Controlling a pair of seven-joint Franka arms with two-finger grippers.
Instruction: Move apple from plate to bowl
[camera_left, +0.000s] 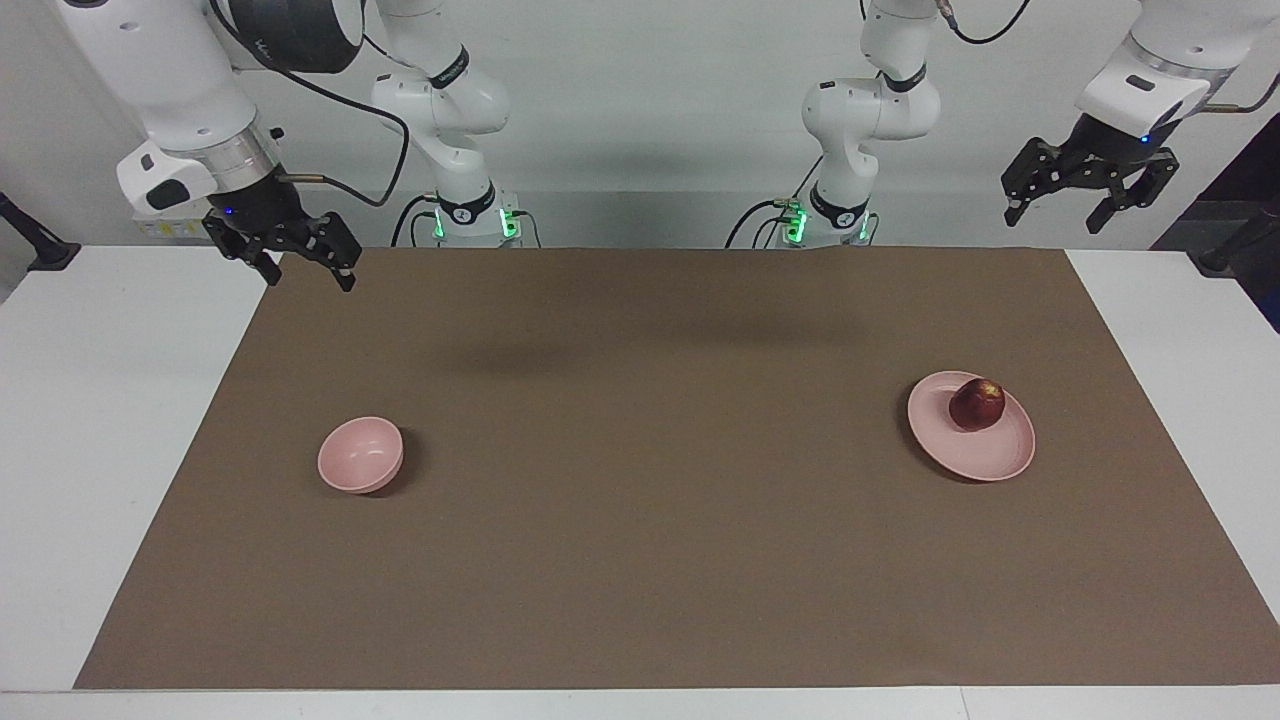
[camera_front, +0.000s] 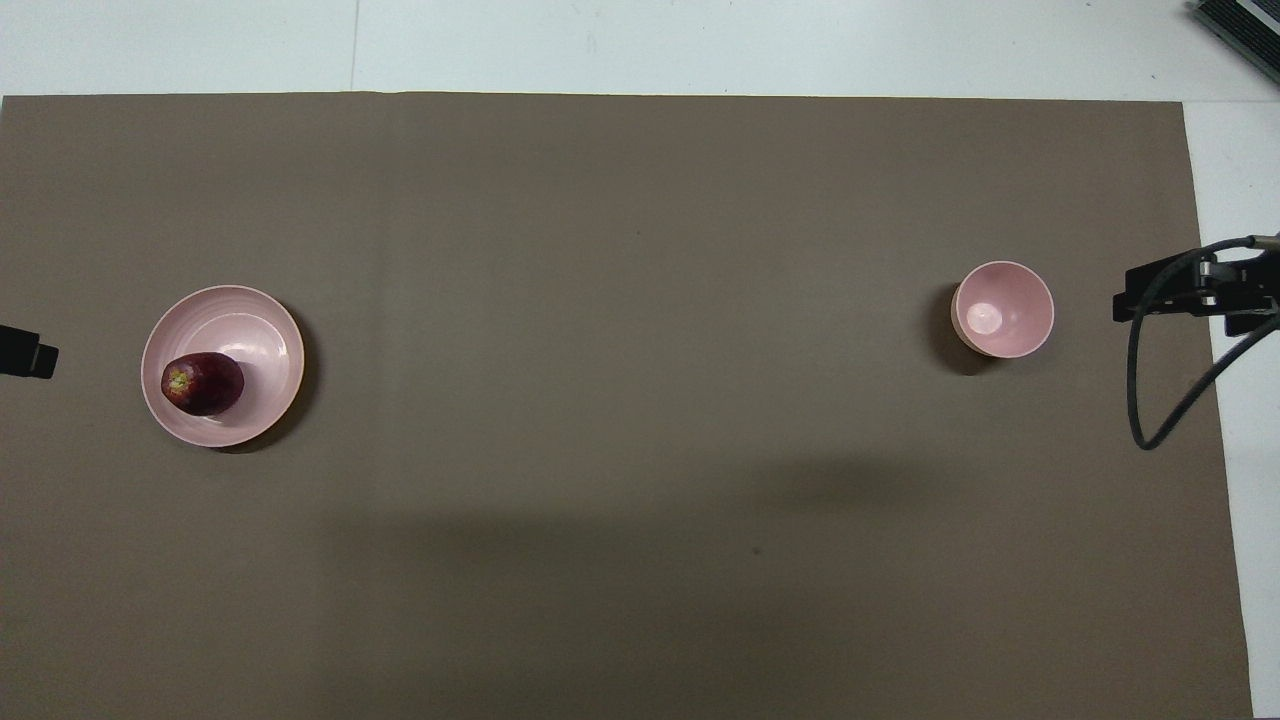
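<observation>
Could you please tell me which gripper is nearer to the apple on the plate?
Left. The left gripper hangs open at the apple's end of the table; the right gripper hangs open at the bowl's end.

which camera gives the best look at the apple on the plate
The overhead view: the apple lies on its side there, its yellowish patch showing, off-centre on the plate. The facing view shows the apple smaller, from the side, on the plate's part nearer the robots.
</observation>
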